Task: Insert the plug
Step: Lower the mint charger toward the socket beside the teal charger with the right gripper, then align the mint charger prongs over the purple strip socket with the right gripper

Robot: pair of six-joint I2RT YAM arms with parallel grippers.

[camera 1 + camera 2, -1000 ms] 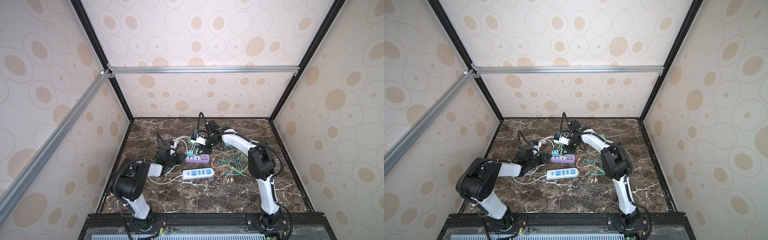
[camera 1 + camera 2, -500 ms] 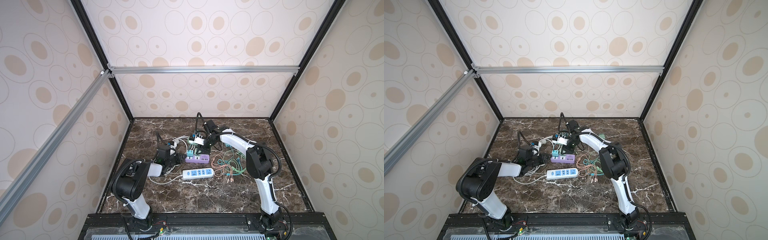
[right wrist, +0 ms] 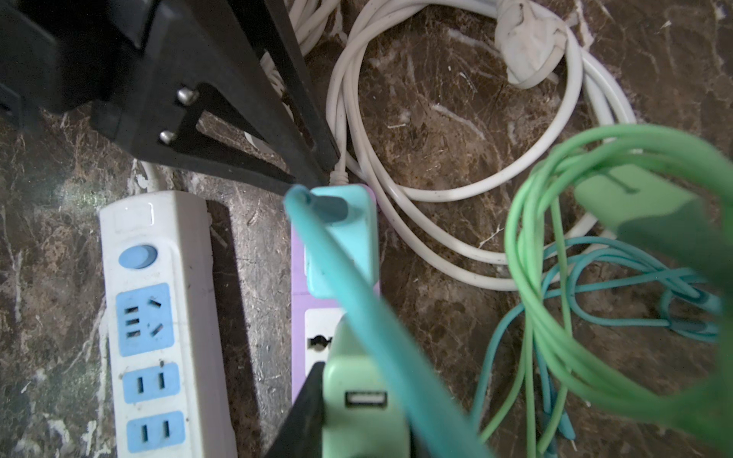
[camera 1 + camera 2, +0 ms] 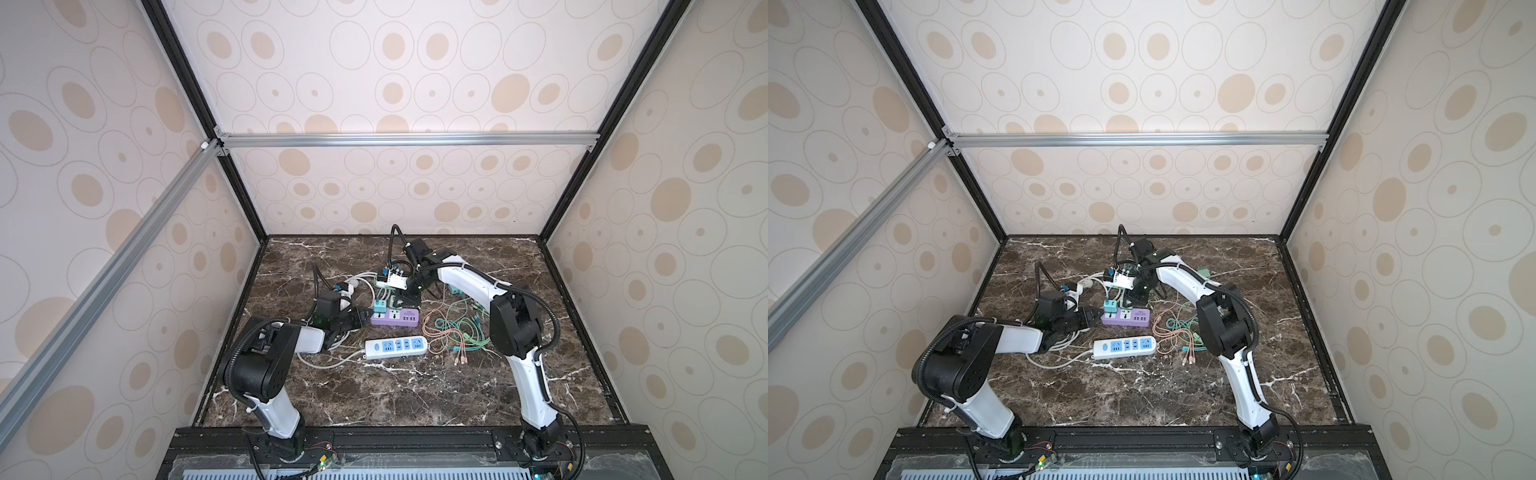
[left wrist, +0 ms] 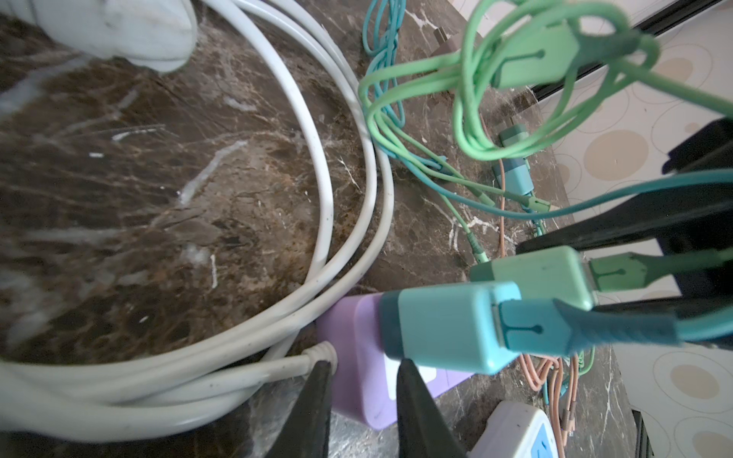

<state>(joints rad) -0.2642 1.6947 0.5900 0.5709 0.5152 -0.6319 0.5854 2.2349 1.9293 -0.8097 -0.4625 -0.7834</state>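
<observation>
The plug is a pale green adapter [image 3: 359, 412], and my right gripper [image 3: 363, 392] is shut on it. In the right wrist view it hangs over an empty socket [image 3: 319, 341] of the purple power strip [image 4: 395, 318]; whether its prongs touch I cannot tell. A teal adapter [image 3: 341, 242] sits plugged into the strip's end socket beside it. My left gripper [image 5: 363, 363] is shut on the cord end of the purple strip [image 5: 357, 380], one finger on each side. In both top views the right gripper [image 4: 405, 300] is above the strip and the left gripper [image 4: 365, 317] is at its left end.
A white power strip [image 4: 396, 347] lies just in front of the purple one. Coiled white cord [image 5: 325, 206] lies left of the strips. Green, teal and pink cables [image 4: 451, 332] tangle on the right. A loop of green cable [image 3: 563, 301] hangs close to the right wrist camera.
The right arm has edged slightly left over the purple strip. The left arm has stayed where it was.
</observation>
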